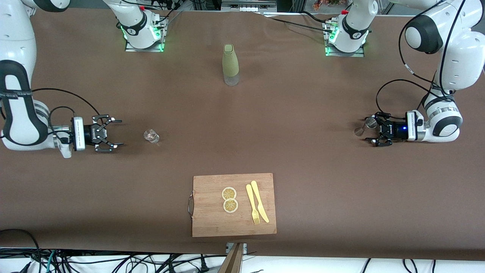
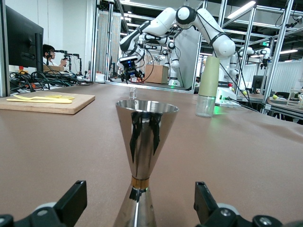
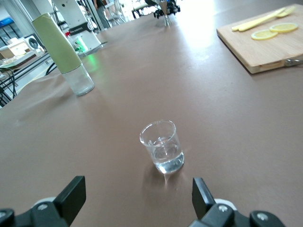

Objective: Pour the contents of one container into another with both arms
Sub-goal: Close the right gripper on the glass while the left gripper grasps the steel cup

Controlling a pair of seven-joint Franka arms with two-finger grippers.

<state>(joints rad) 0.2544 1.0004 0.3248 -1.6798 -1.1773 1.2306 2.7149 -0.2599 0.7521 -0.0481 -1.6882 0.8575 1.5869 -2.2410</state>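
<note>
Nothing of the pour itself is done, as far as the pictures show: both vessels stand upright on the brown table [image 1: 303, 125] and neither is lifted or gripped. The small clear glass cup [image 1: 151, 136] sits toward the right arm's end of the table, with a little clear liquid in its thick base, as the right wrist view shows it [image 3: 162, 146]. The right gripper [image 1: 110, 133] is held above the table, still some way from the cup, its fingers spread wide and pointed at it, with a clear gap between fingertips and glass. At the left arm's end, the silver hourglass jigger [image 1: 366, 125] stands with its mouth up, and the left gripper [image 1: 372, 133] is closer in: its fingers are spread apart on either side of the jigger's narrow waist [image 2: 142, 142] but not pressed on it. I judge that the left arm is a squeeze away from its grasp, while the right must first close the gap to the cup. Left to do: both grasps, lifting, bringing the two vessels together, tipping the cup over the jigger. The olive-green bottle [image 1: 230, 64] and the wooden cutting board [image 1: 212, 223] with lemon slices [image 1: 229, 199] and yellow cutlery [image 1: 257, 206] stand well apart, untouched.
</note>
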